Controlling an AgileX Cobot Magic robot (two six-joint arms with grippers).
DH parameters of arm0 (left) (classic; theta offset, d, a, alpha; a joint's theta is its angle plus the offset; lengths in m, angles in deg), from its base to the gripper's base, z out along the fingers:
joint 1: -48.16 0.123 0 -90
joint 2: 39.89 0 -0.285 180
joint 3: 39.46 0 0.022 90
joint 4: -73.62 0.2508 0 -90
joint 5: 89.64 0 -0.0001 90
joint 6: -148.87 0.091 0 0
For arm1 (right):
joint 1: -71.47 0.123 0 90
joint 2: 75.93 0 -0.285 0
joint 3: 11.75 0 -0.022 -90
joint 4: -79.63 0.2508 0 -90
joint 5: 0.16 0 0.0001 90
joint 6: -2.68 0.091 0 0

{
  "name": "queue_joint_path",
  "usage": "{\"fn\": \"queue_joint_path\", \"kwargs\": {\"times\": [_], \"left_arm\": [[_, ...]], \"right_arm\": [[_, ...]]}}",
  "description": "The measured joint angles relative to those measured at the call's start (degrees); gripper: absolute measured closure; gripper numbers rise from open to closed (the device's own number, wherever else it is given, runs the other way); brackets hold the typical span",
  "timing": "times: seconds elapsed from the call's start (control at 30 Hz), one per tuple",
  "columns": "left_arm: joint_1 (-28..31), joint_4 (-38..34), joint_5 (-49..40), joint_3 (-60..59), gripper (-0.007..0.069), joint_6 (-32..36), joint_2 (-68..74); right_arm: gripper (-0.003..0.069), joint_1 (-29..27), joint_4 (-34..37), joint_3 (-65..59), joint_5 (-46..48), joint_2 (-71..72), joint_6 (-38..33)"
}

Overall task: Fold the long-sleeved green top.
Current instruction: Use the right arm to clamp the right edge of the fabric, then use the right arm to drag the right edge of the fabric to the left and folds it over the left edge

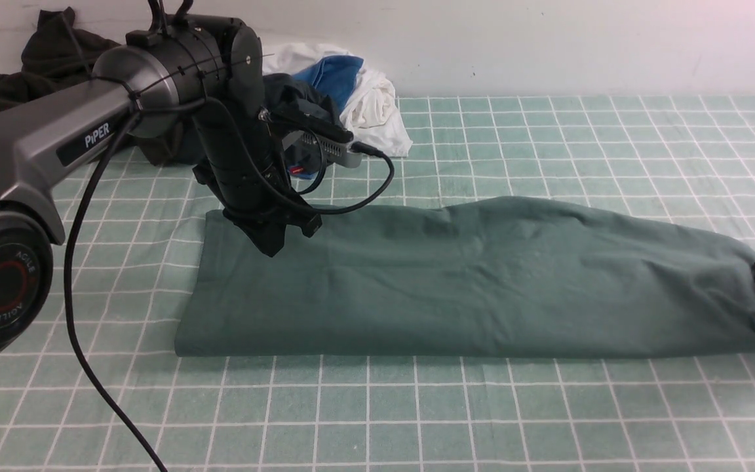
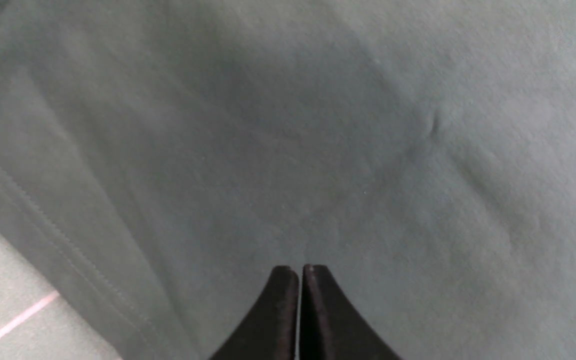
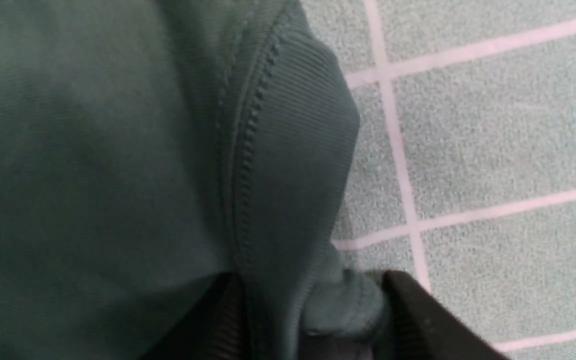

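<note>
Left pincer [image 2: 300, 272] clenched empty, held above green long-sleeved top [image 1: 469, 282], frame left. Right pincer [image 3: 313, 325] was closing on ribbed hem [image 3: 293, 150], frame right. Hem needed lifting clear, then carrying leftward evenly.

Green long-sleeved top [image 1: 482, 282]: matt jersey cloth, ribbed cuff [image 3: 293, 150]. Table cover [image 1: 548, 419]: rough towel-like cloth. Left arm [image 1: 23, 151]: smooth semi-gloss shell.
</note>
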Motion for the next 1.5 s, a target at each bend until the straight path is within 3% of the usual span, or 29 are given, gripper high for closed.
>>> {"fn": "queue_joint_path", "kwargs": {"times": [0.07,0.13,0.37,0.43,0.57,0.6,0.67,0.7,0.73,0.83,1.0,1.1,1.27,1.33,1.5], "left_arm": [[0.0,0.3,0.0,0.0,0.0628,0.0,-1.2],[0.0,1.1,-0.2,0.0,0.0628,0.0,-3.5],[0.0,3.9,-0.4,0.0,0.0628,-0.8,-16.8],[0.0,3.9,-0.6,0.0,0.0628,-1.5,-22.8],[0.0,3.9,-1.2,-0.2,0.0628,-2.6,-32.2],[0.0,3.9,-1.2,-0.3,0.0628,-2.6,-33.1],[0.0,4.2,-1.3,-2.7,0.0628,-2.9,-38.1],[0.0,4.3,-1.4,-3.0,0.0628,-2.9,-39.1],[0.0,4.9,-1.8,-6.1,0.0628,-2.9,-43.0],[0.0,6.5,-1.9,-12.4,0.0628,-4.4,-50.2],[0.0,7.8,-2.1,-23.8,0.0628,-6.7,-59.0],[0.0,7.9,-2.1,-30.8,0.0628,-7.4,-63.3],[0.0,8.2,-2.1,-44.3,0.0627,-7.9,-72.6],[0.0,9.0,-1.8,-49.0,0.0627,-8.9,-77.6],[0.0,12.1,-0.5,-59.1,0.0627,-13.3,-90.2]], "right_arm": [[0.0551,0.0,-1.2,0.5,1.0,1.3,-0.1],[0.0610,0.0,-2.6,2.1,3.0,3.5,-0.2],[0.0612,2.9,-2.6,11.2,8.4,13.5,-1.7],[0.0612,7.8,-0.8,15.6,9.9,16.8,-3.7],[0.0612,22.7,2.4,21.9,11.1,18.0,-6.1],[0.0612,23.4,2.5,22.1,11.0,17.8,-6.1],[0.0612,32.4,3.5,23.6,9.9,16.2,-6.1],[0.0612,33.2,3.6,23.7,9.5,15.8,-6.1],[0.0612,39.2,4.4,24.3,7.3,13.7,-6.1],[0.0612,47.0,5.9,24.6,1.2,8.8,-5.6],[0.0610,54.8,8.9,24.6,-9.3,-0.4,-4.0],[0.0578,56.9,11.1,24.6,-14.6,-4.5,-4.0],[0.0358,57.5,15.9,26.8,-12.8,-6.8,-4.2],[0.0253,56.9,15.1,28.2,-8.8,-5.9,-4.6],[0.0144,55.3,9.4,29.3,-2.9,-5.2,-3.1]]}}
